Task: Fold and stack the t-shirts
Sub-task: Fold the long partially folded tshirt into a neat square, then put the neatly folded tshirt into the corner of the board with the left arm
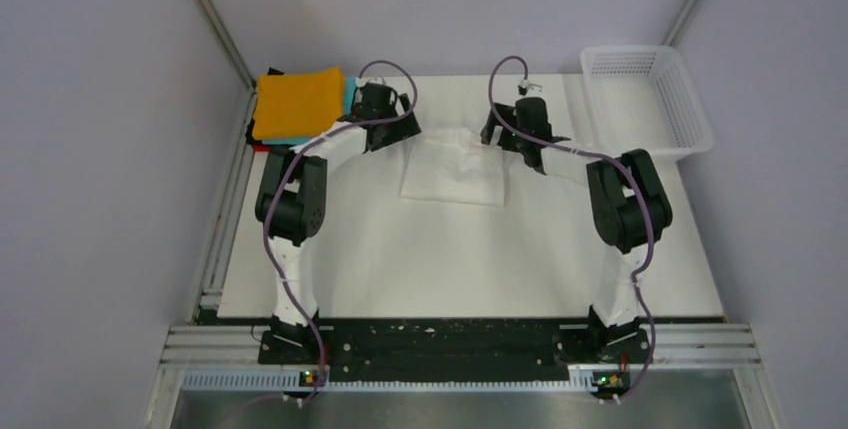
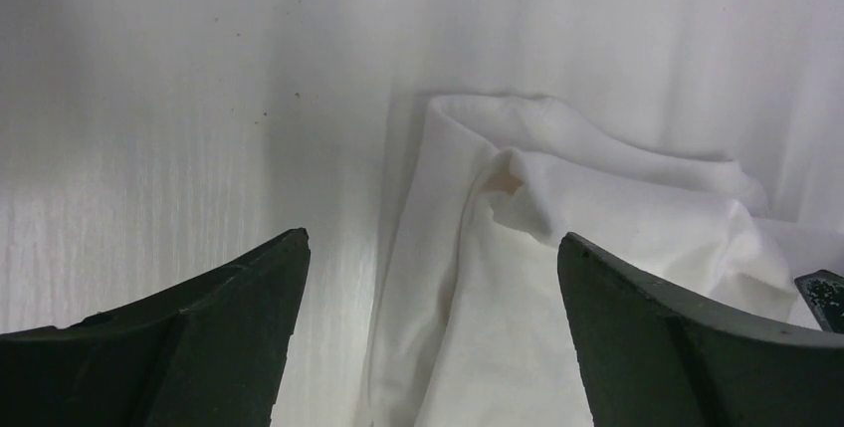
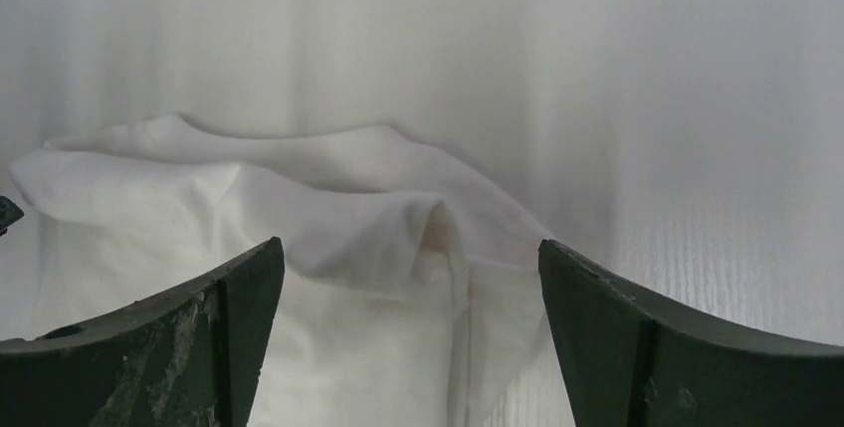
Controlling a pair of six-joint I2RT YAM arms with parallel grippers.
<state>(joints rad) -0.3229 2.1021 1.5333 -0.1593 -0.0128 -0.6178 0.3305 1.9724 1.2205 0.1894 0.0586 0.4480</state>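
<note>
- I see the left claw (image 2: 433, 240) with its two dark fingers spread wide. Nothing is pinched between them.
- The white t-shirt (image 1: 455, 174) lies flat on the table (image 1: 450, 259), ahead of the left claw and off to its right. Its rounded, doubled-over edge runs down through the gap between the fingers. Only bare table shows in front of the left finger.
- A small puckered fold of cloth sits just ahead of the left claw's right finger (image 2: 677, 347). I cannot tell whether that finger touches the fabric.
- The right claw (image 3: 409, 246) is also spread wide and holds nothing.
- From the right claw, the same white shirt lies ahead and to its left. Cloth fills the gap between its fingers, and a soft ridge rises near the middle. Bare table lies in front of its right finger.
- From above, the two claws stand at the far end of the shirt, one at each far corner, and the shirt stretches between them. The cloth is rumpled there and smoother toward the arm bases.
- The stack of folded t-shirts (image 1: 298, 101) sits just beside the left claw, on its outer left side. Orange is on top, with a teal edge and darker layers showing underneath.
- A white mesh basket (image 1: 690, 99) stands to the right of the right claw, apart from it.
</note>
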